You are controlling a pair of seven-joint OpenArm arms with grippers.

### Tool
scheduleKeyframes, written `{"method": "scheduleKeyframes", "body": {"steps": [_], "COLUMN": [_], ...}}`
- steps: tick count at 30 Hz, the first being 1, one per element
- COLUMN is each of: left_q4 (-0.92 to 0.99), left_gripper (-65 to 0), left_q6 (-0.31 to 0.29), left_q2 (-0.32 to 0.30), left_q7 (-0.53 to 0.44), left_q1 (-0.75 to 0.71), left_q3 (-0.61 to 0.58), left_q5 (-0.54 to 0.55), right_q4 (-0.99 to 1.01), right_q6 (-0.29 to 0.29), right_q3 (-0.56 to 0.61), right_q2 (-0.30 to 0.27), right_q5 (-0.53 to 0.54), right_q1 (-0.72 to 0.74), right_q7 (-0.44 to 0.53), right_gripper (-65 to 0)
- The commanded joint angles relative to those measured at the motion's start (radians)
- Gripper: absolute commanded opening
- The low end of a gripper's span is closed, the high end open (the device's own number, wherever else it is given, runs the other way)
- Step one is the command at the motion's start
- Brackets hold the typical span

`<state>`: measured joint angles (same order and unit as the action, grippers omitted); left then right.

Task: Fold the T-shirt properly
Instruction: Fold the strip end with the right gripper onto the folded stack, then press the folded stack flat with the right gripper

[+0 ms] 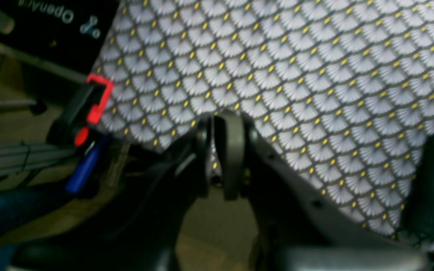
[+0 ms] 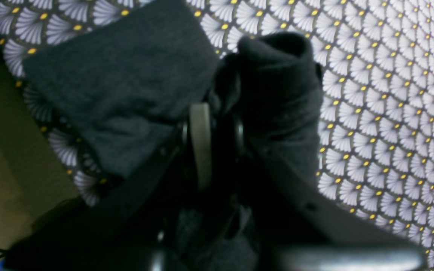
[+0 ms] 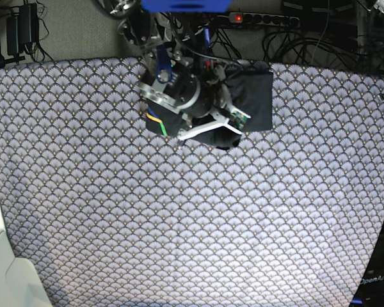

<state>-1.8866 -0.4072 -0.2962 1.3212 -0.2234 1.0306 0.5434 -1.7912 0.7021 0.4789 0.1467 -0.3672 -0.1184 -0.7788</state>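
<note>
The T-shirt (image 3: 253, 96) sits at the far edge of the counter (image 3: 179, 224), already a compact dark rectangle on the tablecloth (image 3: 83, 160), w/ a bit of its rainbow print showing by the arm at the left side.

The right gripper (image 2: 217, 131) is over it, jaws closed on a bunched fold of the shirt; wrist view shows cloth wrapped up around the fingers, a flat folded part lying to one side. The left gripper (image 1: 222, 150) is off by the counter's corner near a red clamp (image 1: 98, 98), jaws nearly together, holding nothing; only a dark scrap of cloth shows at the edge of its view.

Judgement: fold looks nearly done, last flap being laid or tidied.

To do it well:
- Carry the pinched fold across low, so the layers below don't drag or open.
- Line its edge up w/ the rectangle's edge before letting go; a skewed drop leaves a lumpy stack.
- Open the jaws only once cloth rests flat, then lift straight up so fabric doesn't snag on the fingers.
- Risk: the bunch around the fingers may stay rolled; a light press or smoothing pass prob needed.
- Keep the left arm clear unless needed to pin the far side.
</note>
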Motion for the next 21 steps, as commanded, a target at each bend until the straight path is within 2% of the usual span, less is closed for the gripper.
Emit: {"method": "scheduleKeyframes", "body": {"steps": [1,8,16,21], "left_q4": [-0.015,-0.017,-0.020,-0.021], "left_gripper": [-59.2,-59.2,-59.2,-59.2], "left_q6": [0.001,0.001,0.001,0.001], "left_q2": [-0.019,-0.027,-0.042,-0.042], "left_q7": [-0.018,-0.016,-0.016,-0.019], "left_q1": [0.006,0.003,-0.034,-0.055], "left_q3": [0.003,0.003,0.004,0.006], "left_q5": [0.008,0.008,0.010,0.016], "right_q4": [-0.019,-0.008,0.100,0.101], "right_q6": [-0.004,-0.004,-0.004,-0.004], "right_q3": [0.010,0.139,0.132,0.137], "right_q2": [0.010,0.010,0.010,0.010], "right_q5": [0.009,0.007,0.007,0.007], "right_q1": [0.018,0.019,0.050,0.050], "right_q7": [0.020,0.023,0.026,0.026], "right_gripper": [-65.0,-65.0,-65.0,-65.0]}}
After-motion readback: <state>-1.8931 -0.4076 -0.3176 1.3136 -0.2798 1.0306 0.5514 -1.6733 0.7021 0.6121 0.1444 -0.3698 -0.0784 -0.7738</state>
